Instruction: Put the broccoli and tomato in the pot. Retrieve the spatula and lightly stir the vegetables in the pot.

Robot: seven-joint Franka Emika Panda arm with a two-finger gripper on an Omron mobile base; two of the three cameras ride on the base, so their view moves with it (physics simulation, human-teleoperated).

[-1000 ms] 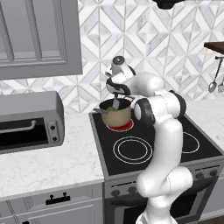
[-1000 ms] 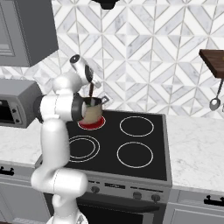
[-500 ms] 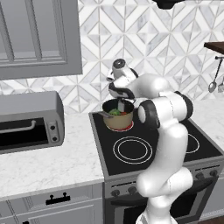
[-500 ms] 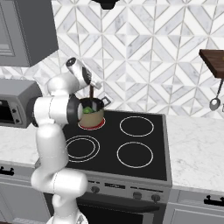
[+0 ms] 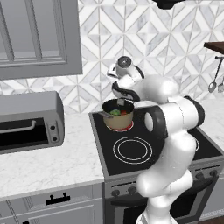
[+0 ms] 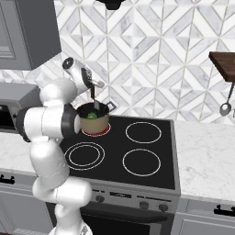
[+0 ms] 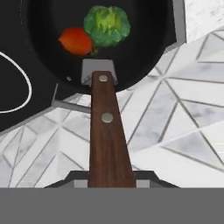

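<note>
Fig.: gripper point(image 7: 111, 181) clamped on brown-handled, grey-bladed spatula point(image 7: 105, 127); sweep gently round red tomato point(image 7: 75, 41) & green broccoli point(image 7: 107, 25), upper frame, inside tan pot point(image 5: 118, 119).

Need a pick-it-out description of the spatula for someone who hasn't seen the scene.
Find the black stove, then the tan pot on its back left burner. The spatula stands in that pot, held by the gripper: long reddish-brown handle with two rivets, flat grey blade beside the tomato and broccoli, unlike the silver ladle hanging at right.
</note>
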